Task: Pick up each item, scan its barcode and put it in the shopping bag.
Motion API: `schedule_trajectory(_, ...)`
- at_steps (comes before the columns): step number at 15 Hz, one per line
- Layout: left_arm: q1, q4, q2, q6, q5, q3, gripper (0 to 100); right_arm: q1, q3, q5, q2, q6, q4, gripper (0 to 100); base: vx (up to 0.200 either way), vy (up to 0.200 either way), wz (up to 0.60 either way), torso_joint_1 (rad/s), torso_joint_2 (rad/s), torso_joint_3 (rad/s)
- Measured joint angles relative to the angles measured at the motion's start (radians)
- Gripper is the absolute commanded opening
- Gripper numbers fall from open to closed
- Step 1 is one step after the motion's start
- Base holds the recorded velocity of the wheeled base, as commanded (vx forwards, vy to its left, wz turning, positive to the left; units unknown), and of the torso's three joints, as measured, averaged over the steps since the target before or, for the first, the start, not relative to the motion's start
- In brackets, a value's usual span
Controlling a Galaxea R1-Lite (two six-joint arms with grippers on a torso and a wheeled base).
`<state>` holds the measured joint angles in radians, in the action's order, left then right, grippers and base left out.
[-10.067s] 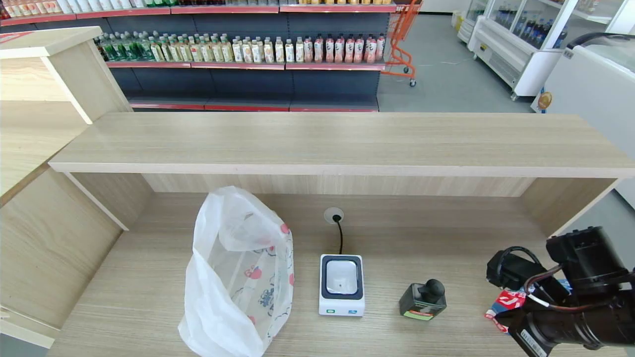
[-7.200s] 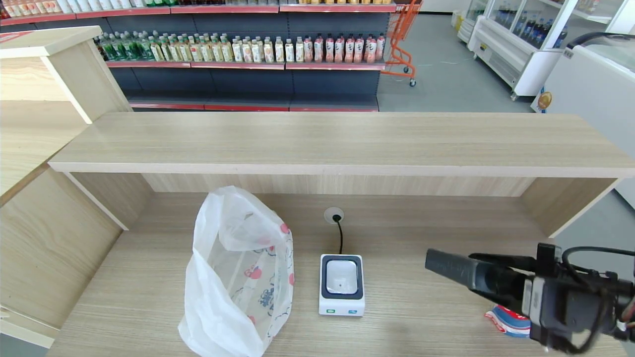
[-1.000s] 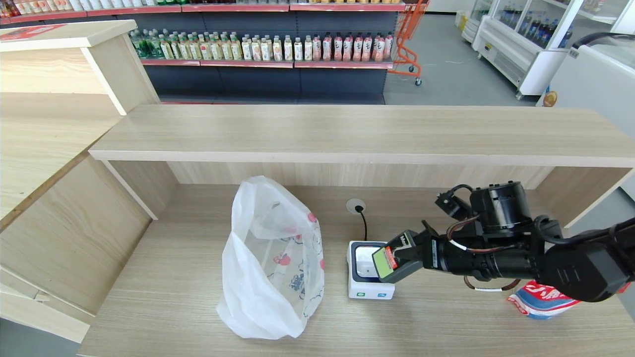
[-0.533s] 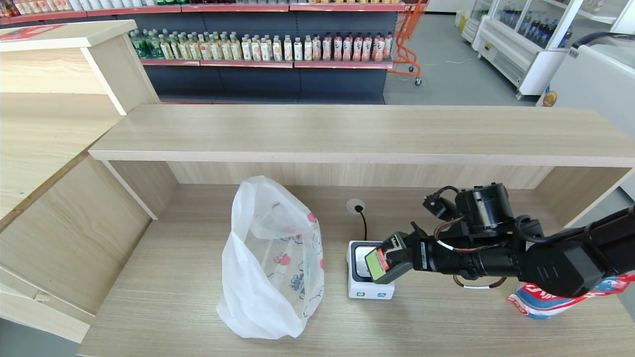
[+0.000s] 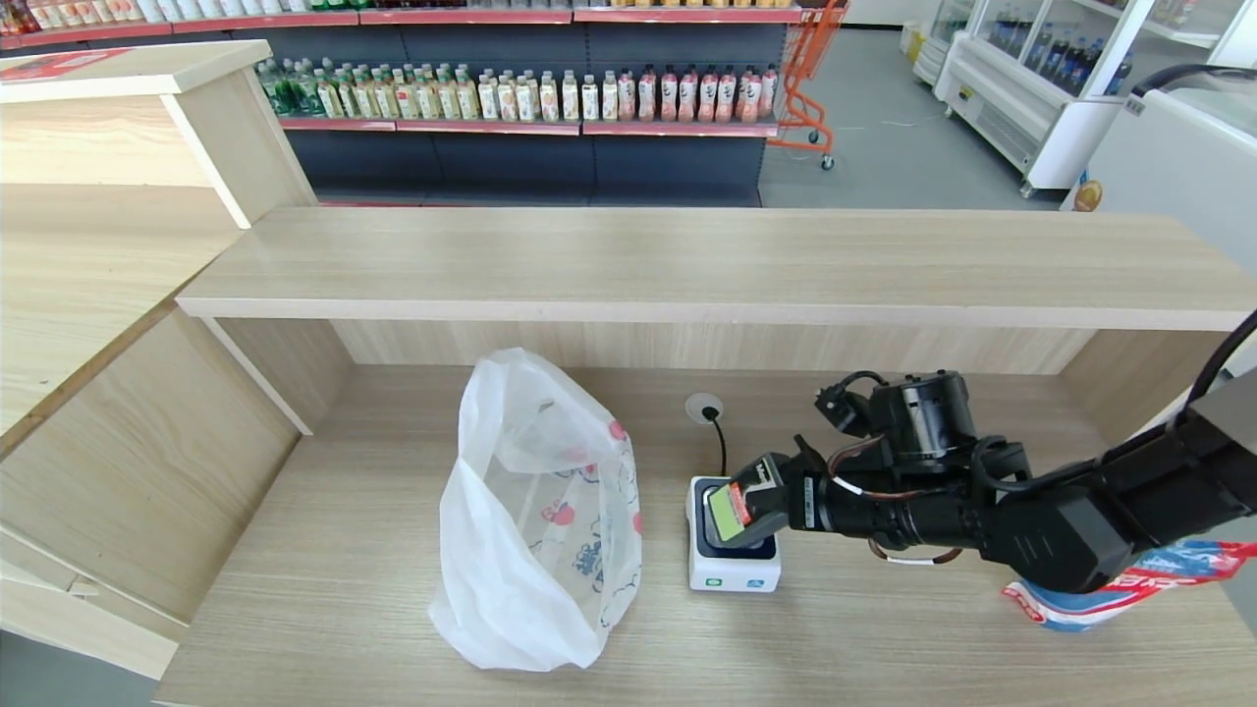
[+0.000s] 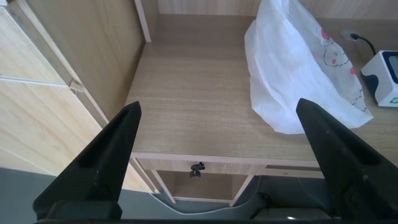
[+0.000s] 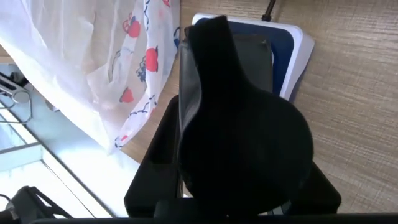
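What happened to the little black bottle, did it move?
Yes. The black bottle, held by the right gripper, left the counter right of the scanner and now hangs over it.

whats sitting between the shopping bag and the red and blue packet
In the head view, the white scanner sits on the counter between the shopping bag and the packet, with the right gripper holding a dark bottle over it.

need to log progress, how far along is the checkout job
Done: no item shows through the shopping bag, so likely none bagged. In hand: the right gripper holds the dark bottle over the scanner. Left: bagging it, then the snack packet on the counter.
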<state>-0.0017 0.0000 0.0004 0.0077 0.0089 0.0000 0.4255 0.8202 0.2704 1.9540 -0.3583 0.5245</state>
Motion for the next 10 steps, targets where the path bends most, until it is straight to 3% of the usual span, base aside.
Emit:
schedule_trajectory(6,0.000,0.000,0.000,0.000,0.000,0.000,100,0.018,0.009,0.052,-0.106,-0.162,-0.015,0,0.000,0.000,0.00,0.000,0.00,0.000)
schedule_trajectory(8,0.001,0.000,0.000,0.000,0.000,0.000,100,0.020,-0.025,0.059,-0.218,-0.152,-0.031,0,0.000,0.000,0.00,0.000,0.00,0.000)
schedule_trajectory(10,0.000,0.000,0.000,0.000,0.000,0.000,100,0.017,-0.098,0.060,-0.345,-0.057,-0.057,0,0.000,0.000,0.00,0.000,0.00,0.000)
